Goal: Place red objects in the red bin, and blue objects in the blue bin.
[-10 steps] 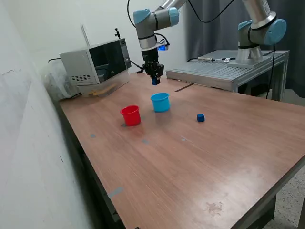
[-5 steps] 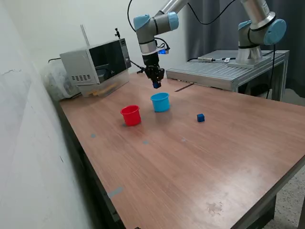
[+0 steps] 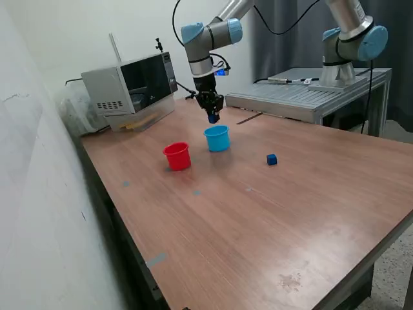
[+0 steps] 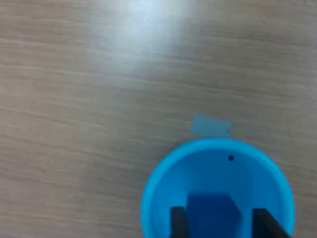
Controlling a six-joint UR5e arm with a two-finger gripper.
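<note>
My gripper (image 3: pixel 212 118) is shut on a dark-blue cube (image 3: pixel 212 119) and holds it just above the light-blue cup (image 3: pixel 217 139). In the wrist view the cube (image 4: pixel 211 210) sits between the two dark fingers (image 4: pixel 177 222), over the cup's opening (image 4: pixel 157 184). The gripper (image 4: pixel 218 224) is centred over the cup. A second dark-blue cube (image 3: pixel 271 159) lies on the table toward the exterior view's right of the cups. The red cup (image 3: pixel 177 156) stands beside the blue one, to its left in the exterior view. No red cubes show; the insides of both cups are hidden in the exterior view.
A microwave (image 3: pixel 131 84) stands at the table's back left in the exterior view. A metal bench (image 3: pixel 303 97) with the base of my own arm (image 3: pixel 352 39) on it is behind the table. A wall runs along the left. A pale tape patch (image 4: pixel 210 125) lies by the blue cup.
My gripper has moved down with the blue cube, closer over the blue cup. Cups and the loose cube have not moved.
</note>
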